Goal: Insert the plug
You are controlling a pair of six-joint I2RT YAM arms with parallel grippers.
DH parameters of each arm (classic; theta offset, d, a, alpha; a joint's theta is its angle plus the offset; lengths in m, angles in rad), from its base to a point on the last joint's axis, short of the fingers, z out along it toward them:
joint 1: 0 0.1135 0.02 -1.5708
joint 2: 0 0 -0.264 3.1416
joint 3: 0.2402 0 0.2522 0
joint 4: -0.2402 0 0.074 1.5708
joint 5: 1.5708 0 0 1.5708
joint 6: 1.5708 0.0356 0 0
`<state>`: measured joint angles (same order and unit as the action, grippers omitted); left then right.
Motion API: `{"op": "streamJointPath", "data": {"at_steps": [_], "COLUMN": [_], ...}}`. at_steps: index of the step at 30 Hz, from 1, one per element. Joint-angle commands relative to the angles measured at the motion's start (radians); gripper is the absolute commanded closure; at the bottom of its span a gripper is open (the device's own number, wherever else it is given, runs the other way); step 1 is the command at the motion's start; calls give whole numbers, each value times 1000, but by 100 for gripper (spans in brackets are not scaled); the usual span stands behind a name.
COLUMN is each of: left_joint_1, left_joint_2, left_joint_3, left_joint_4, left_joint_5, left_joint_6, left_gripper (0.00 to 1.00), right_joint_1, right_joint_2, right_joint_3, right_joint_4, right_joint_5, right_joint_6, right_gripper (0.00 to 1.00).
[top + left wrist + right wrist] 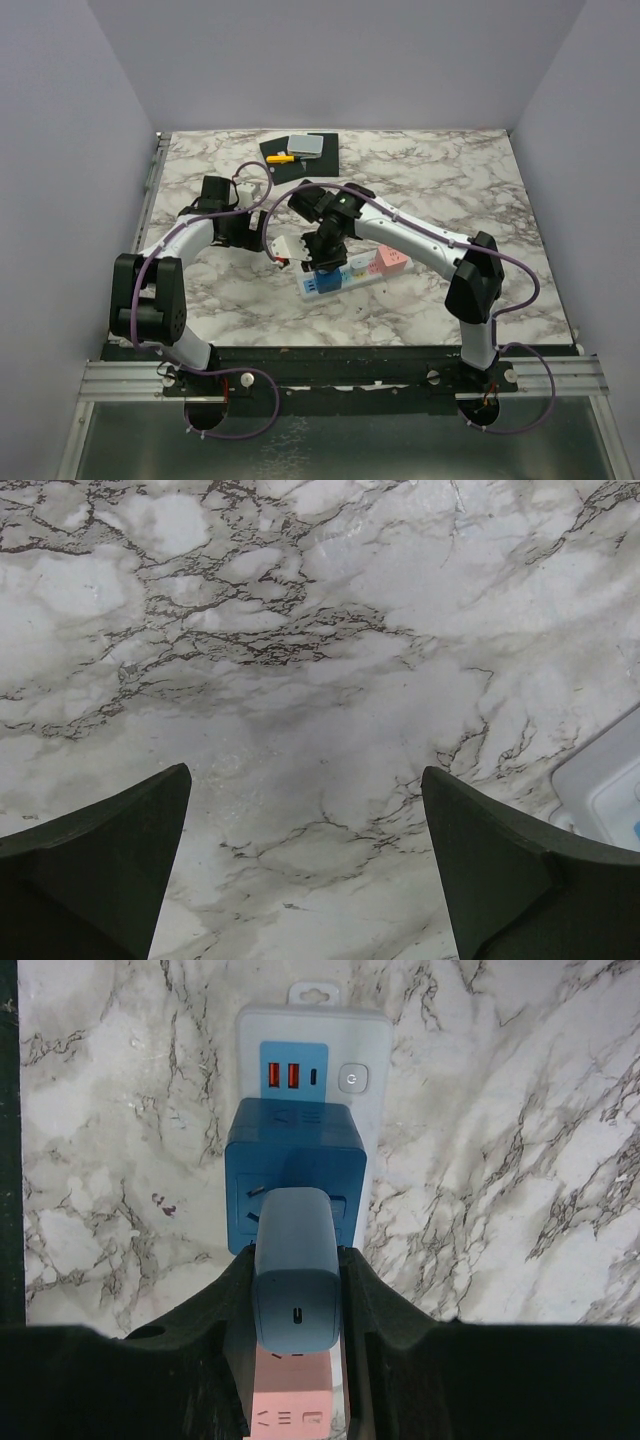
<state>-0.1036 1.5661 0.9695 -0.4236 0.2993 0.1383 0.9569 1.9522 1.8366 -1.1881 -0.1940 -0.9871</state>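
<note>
A white power strip [360, 272] lies at the table's middle and carries a blue socket block [295, 1165] and a pink block [290, 1400]. Its USB ports and button [350, 1079] show at the far end in the right wrist view. My right gripper [297, 1255] is shut on a blue-grey plug [295, 1280], which it holds against the blue block's face. The plug's prongs are hidden. In the top view the right gripper [325, 262] stands over the strip. My left gripper [305, 772] is open and empty above bare marble. It sits left of the strip's end [605, 790] and also shows in the top view [285, 250].
A black mat [322, 161] at the back of the table holds a yellow item [282, 158] and a grey square pad [307, 144]. Grey walls enclose the table on three sides.
</note>
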Motion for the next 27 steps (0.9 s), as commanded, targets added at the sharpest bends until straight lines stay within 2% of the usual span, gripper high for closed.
{"op": "streamJointPath", "data": {"at_steps": [1, 27], "left_joint_1": [11, 35], "left_joint_2": [1, -26], "left_joint_3": [12, 13], "left_joint_4": [-15, -20], "left_joint_5": [27, 30], "left_joint_6": [-10, 10], "left_gripper": [1, 1], "right_joint_1": [14, 36], "right_joint_2": [-1, 42], "right_joint_3": [-20, -15], "right_joint_4": [-17, -29], "right_joint_5": [27, 84], "right_joint_6": [-7, -1], "right_gripper": [99, 99]}}
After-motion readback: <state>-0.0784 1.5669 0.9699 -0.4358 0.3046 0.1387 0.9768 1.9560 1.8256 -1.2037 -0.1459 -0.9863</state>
